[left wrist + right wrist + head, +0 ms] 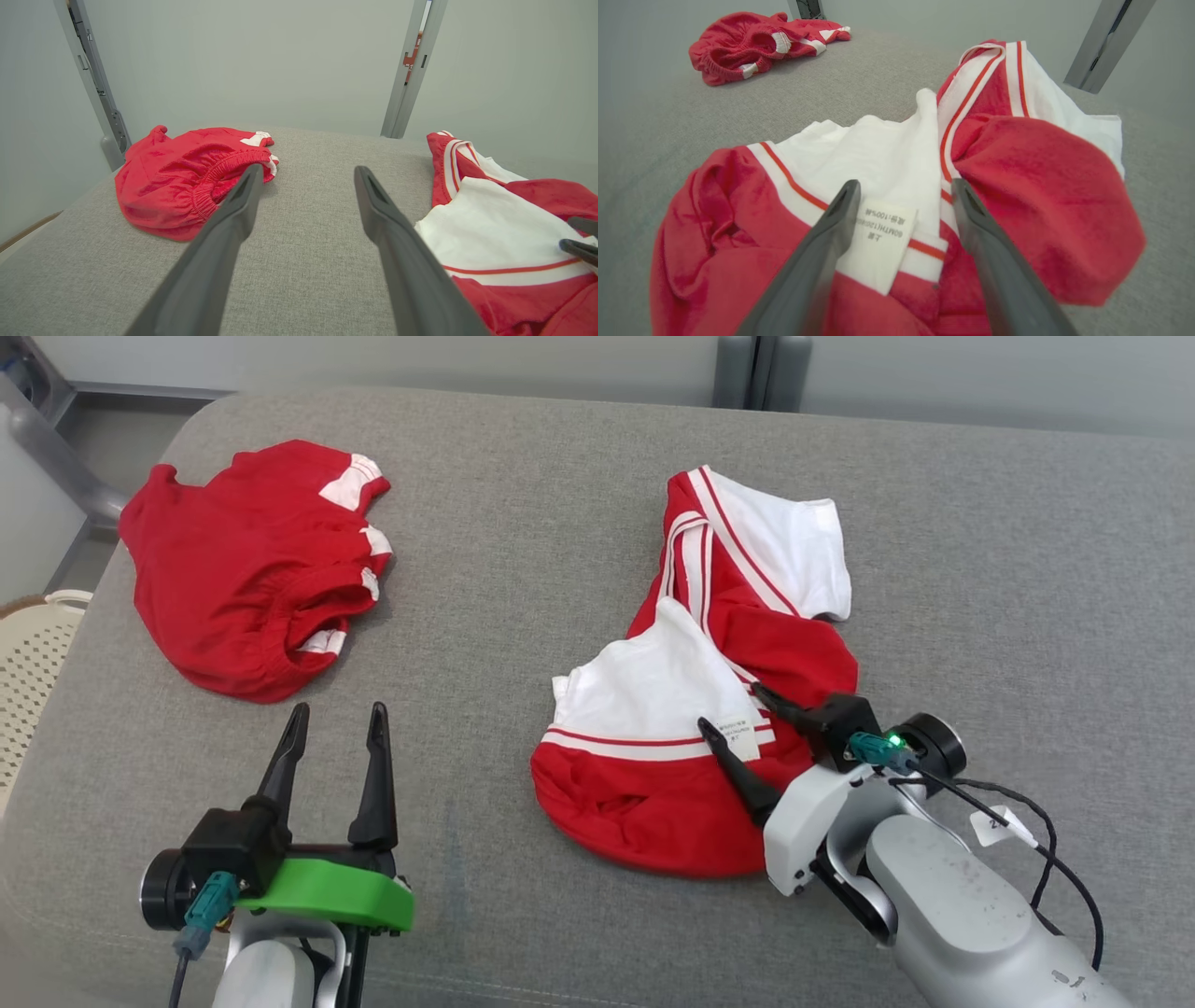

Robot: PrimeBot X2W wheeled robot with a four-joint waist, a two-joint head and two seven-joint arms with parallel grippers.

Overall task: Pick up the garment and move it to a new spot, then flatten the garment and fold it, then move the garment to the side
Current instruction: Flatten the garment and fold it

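**A:** So, from the head view, where is it?

**B:** The crumpled red-and-white soft cloth garment lies right of centre on the grey fabric surface. Its red hem is bunched nearest the robot, with white panels and striped trim beyond. The right gripper is over the near part, fingers spread, holding nothing. The left gripper stands open over bare fabric. A rumpled pair of red shorts with white trim lies well apart, far left.

**A:** And the left wrist view?

**B:** The left gripper is parted wide with nothing between. The red shorts are ahead left and the garment is at right.

**A:** Right wrist view?

**B:** The right gripper has its fingers apart on either side of a white printed care label. The garment bulges red at right. I cannot tell whether the tips touch the cloth.
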